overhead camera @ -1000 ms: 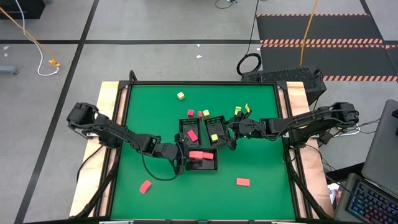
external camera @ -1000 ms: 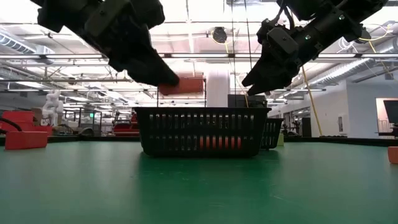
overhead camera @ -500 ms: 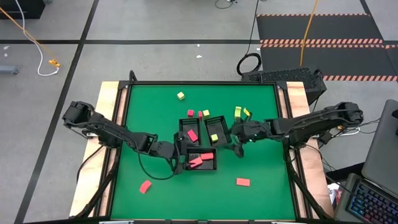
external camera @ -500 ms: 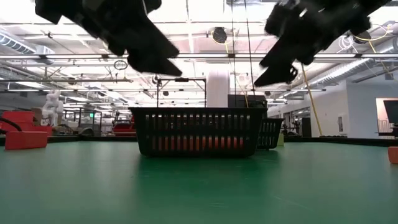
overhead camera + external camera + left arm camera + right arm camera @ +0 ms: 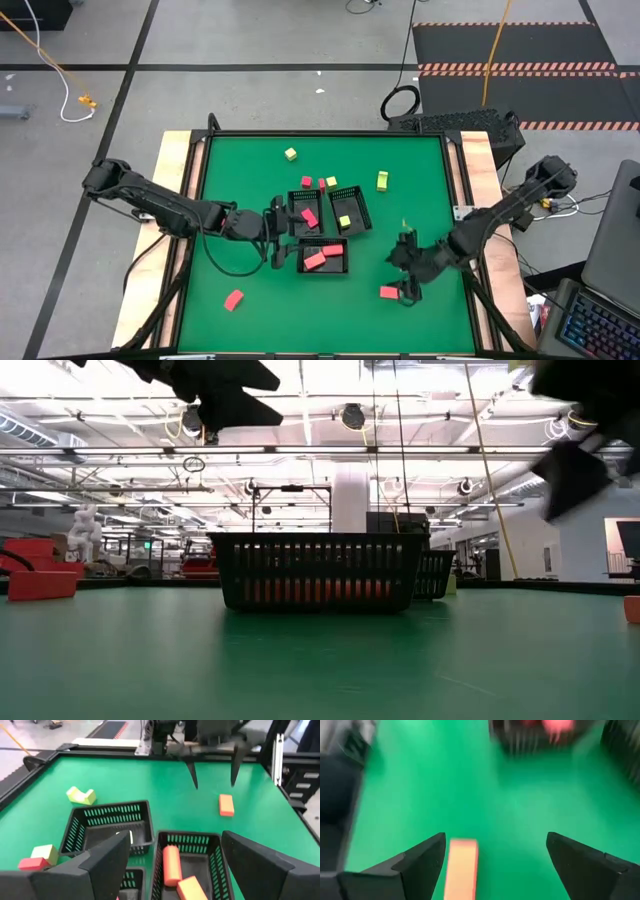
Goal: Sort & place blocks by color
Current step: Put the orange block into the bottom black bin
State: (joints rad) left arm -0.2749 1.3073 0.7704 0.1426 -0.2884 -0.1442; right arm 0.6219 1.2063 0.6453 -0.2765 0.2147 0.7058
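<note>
Three black mesh trays sit mid-table. The near tray [image 5: 322, 257] holds red blocks [image 5: 172, 865]; a far one [image 5: 347, 208] holds a yellow-green block [image 5: 344, 221]. My left gripper [image 5: 276, 233] hovers open, high beside the near tray's left end, with nothing between its fingers [image 5: 176, 837]. My right gripper [image 5: 405, 285] is open above a red block [image 5: 390, 293] lying flat on the green mat at the near right. In the right wrist view that block [image 5: 461, 865] shows between the fingers, close to one of them and apart from both. Other loose blocks lie on the mat.
Loose blocks lie behind the trays: a yellow-green one [image 5: 290, 154], two red ones [image 5: 306, 181], another yellow-green [image 5: 331, 182] and one farther right [image 5: 383, 180]. A red block [image 5: 233, 299] lies at the near left. The third tray [image 5: 305, 210] holds a red block.
My left gripper has let go of a red block over the near tray, and the block now lies in the tray. The gripper has risen and drawn back toward the table's left edge. My right gripper, open throughout, has swung from the far trays toward the near right, over the red block.
</note>
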